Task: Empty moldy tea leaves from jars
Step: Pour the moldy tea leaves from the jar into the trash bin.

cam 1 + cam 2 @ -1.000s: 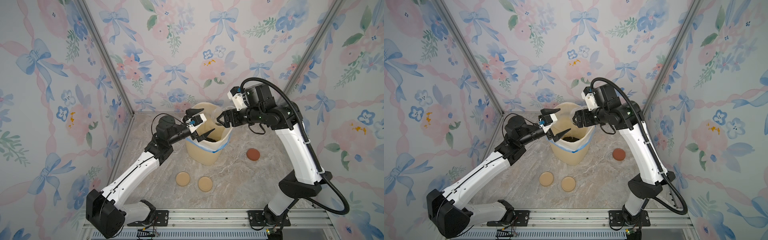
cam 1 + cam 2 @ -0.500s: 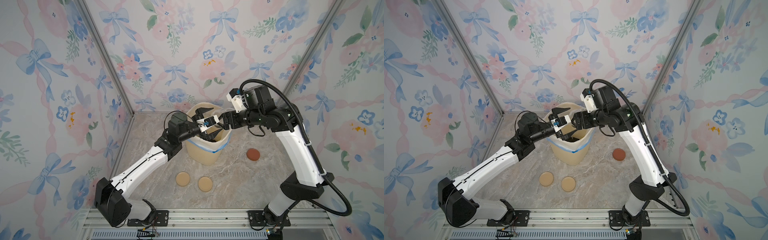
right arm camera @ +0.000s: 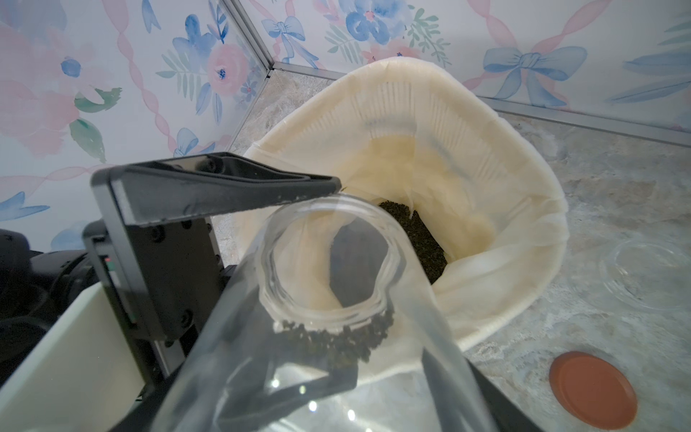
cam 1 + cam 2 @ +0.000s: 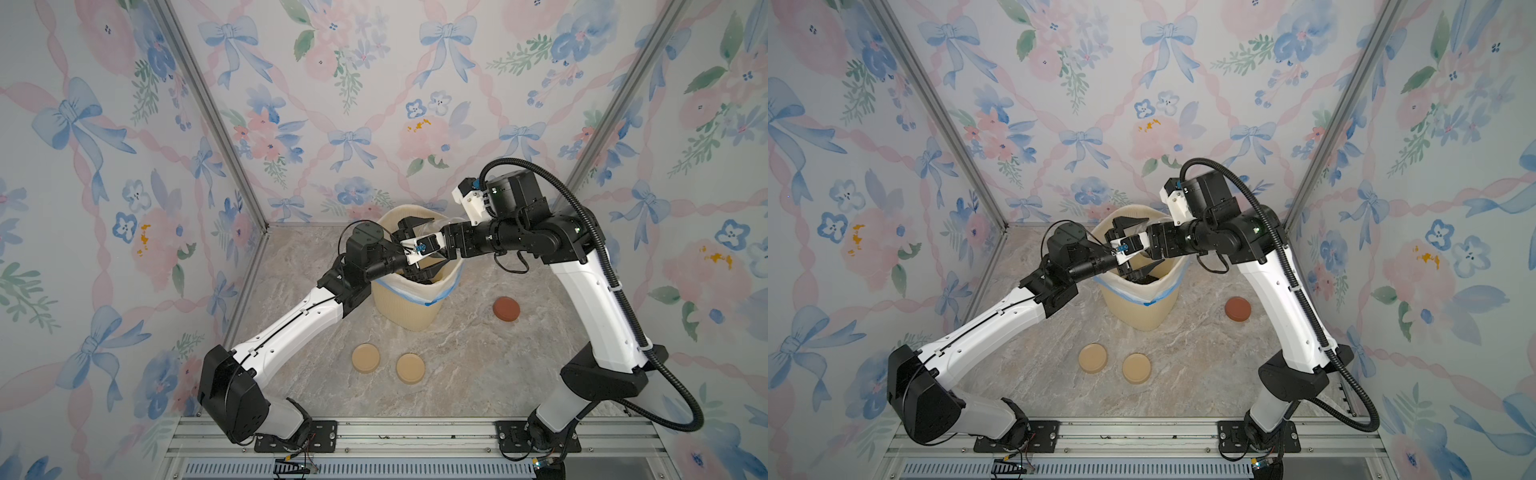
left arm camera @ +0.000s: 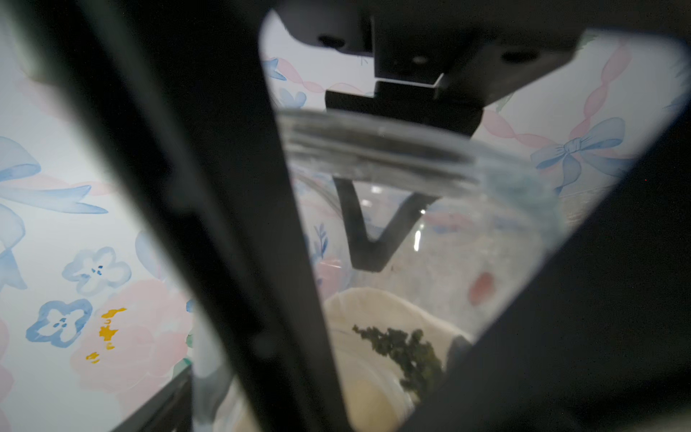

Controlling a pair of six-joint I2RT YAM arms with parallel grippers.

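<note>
A clear glass jar hangs tilted over the cream bin, its open mouth facing down into the bin, with my right gripper shut on its body. Dark tea leaves cling inside the jar's neck. More tea leaves lie heaped in the bin's white liner. My left gripper is open and straddles the jar near its mouth, one finger on either side. Whether the fingers touch the glass I cannot tell. In the left wrist view the jar's rim fills the gap between the fingers.
Two tan lids lie on the marble table in front of the bin. A reddish-brown lid lies to its right. Another clear empty jar stands on the table beside the bin. Floral walls close in on three sides.
My left arm has swung right from the bin's left rim to over the bin, and its open jaws now sit around the jar. The right arm has hardly moved.
</note>
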